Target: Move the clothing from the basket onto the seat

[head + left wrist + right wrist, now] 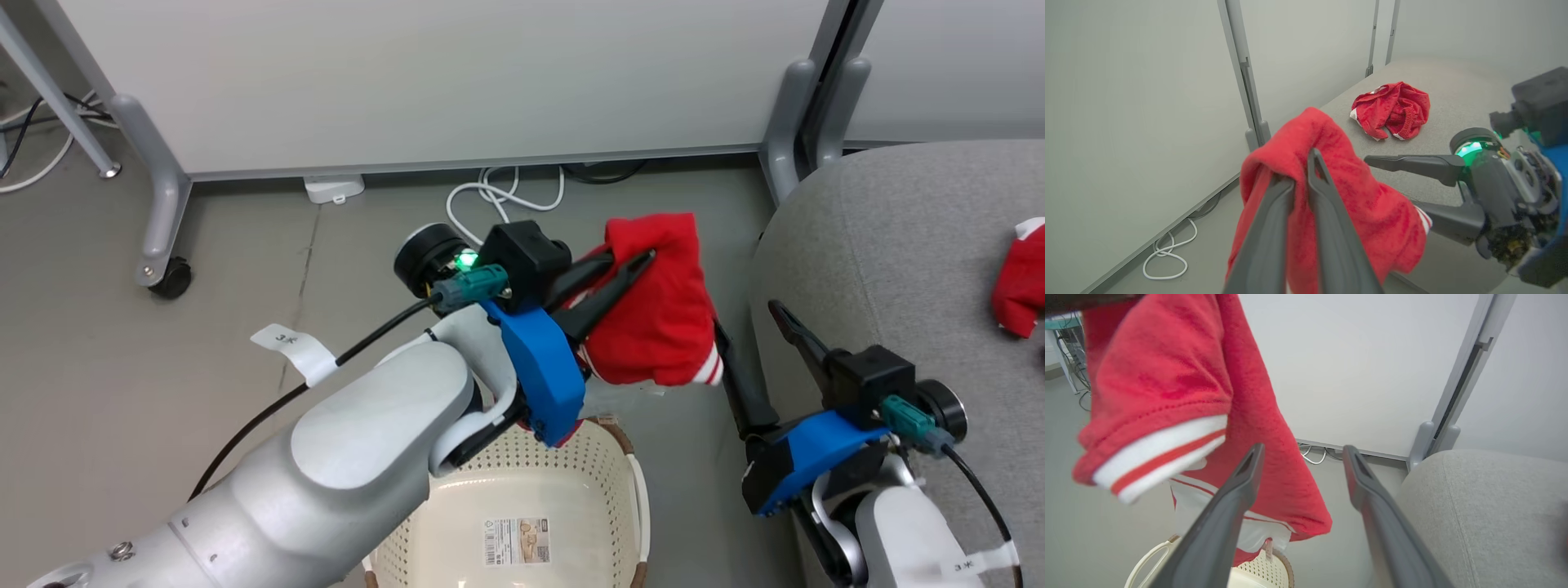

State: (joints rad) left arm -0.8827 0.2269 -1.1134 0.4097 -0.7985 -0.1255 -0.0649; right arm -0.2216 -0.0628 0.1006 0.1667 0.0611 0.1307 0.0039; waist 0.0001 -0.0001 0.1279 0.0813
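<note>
Your left gripper (pixel 633 260) is clamping the red garment (pixel 661 327) between nearly closed jaws. The cloth is bunching over the fingertips and draping down beneath them, with the white-striped cuff hanging lowest. It is hanging clear of the basket (pixel 629 478), which is sitting below and behind those jaws, close to the wrist. The part of the basket bottom showing past the forearm is bare plastic with a label (the rest is hiding under the arm, so I cannot vouch for it).

Your right gripper (pixel 747 318) is moving in to take the cloth, with jaws spread wide and nothing between them. Its fingertips are just beside the hanging cloth, and one finger is tucking behind the lower edge. The seat (pixel 898 245) is lying beyond the left jaws' tips and off to the side of the right jaws. The other red garment (pixel 1392 108) is already lying crumpled on that seat, well beyond both sets of jaws.

So I am judging you to be past the halfway mark: one piece is delivered, and the second is lifted out but hanging over the floor, not yet over the seat. What is remaining is closing the right jaws on it, opening the left ones, then carrying it over the seat with the right gripper.
</note>
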